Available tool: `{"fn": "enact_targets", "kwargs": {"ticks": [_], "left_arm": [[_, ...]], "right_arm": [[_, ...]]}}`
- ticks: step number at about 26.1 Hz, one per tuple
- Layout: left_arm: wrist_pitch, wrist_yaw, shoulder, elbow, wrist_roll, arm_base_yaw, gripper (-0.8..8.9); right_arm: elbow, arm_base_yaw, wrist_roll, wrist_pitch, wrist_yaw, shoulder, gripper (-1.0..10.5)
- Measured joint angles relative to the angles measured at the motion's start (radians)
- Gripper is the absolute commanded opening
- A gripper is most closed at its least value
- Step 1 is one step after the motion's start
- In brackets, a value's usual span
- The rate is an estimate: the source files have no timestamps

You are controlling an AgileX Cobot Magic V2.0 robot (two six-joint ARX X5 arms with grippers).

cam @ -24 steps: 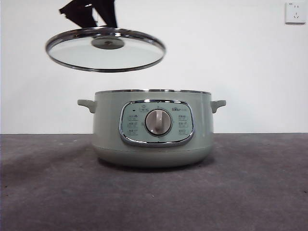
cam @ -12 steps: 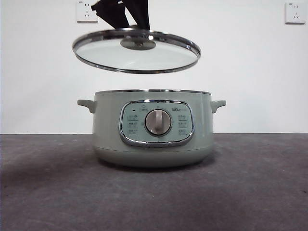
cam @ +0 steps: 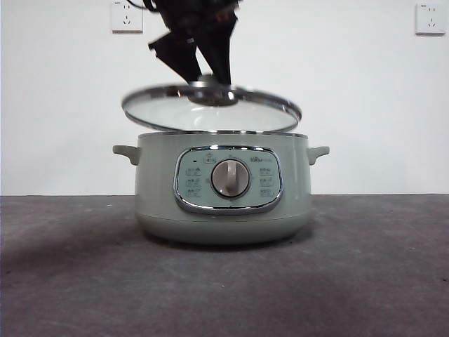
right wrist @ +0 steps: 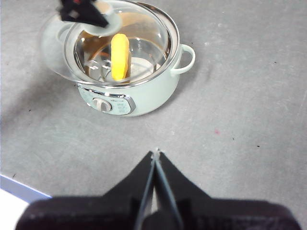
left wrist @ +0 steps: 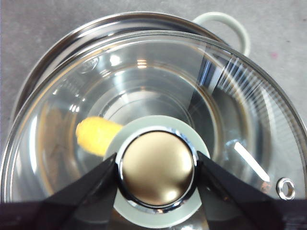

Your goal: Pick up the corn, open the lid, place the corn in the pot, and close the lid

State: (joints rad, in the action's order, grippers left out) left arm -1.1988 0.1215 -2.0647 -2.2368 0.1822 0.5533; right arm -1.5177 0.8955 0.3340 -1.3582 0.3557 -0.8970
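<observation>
The sage-green pot (cam: 223,189) stands on the grey table; the right wrist view (right wrist: 144,103) shows it too. The corn (right wrist: 120,56) lies inside it, seen through the glass in the left wrist view (left wrist: 95,135). My left gripper (cam: 210,78) is shut on the knob (left wrist: 156,171) of the clear glass lid (cam: 210,110) and holds it tilted just above the pot's rim, a little to the left of centre. My right gripper (right wrist: 155,154) is shut and empty, above the table away from the pot.
Two wall sockets (cam: 127,15) hang on the white wall behind, the other socket (cam: 429,17) at the right. A pale strip (right wrist: 19,189) lies along the table's edge in the right wrist view.
My left gripper has carried the lid to the right and down, from high at the pot's left to just above the pot's rim.
</observation>
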Motion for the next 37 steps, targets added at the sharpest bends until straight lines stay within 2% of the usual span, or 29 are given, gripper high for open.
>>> {"fn": "enact_targets", "kwargs": {"ticks": [16,33,37], "left_arm": [[0.070,-0.003,-0.064,-0.014,-0.008,0.004,-0.09],[0.066,-0.002,-0.086,-0.035,0.000,0.005,-0.09],[0.070,-0.037,-0.090,-0.037,0.000,0.013,-0.09]], "right_arm": [[0.002,0.000,0.000,0.000,-0.016,-0.002,-0.1],[0.002,0.000,0.000,0.000,-0.026,-0.002,-0.1],[0.002,0.000,0.000,0.000,-0.026,-0.002,-0.1]]}}
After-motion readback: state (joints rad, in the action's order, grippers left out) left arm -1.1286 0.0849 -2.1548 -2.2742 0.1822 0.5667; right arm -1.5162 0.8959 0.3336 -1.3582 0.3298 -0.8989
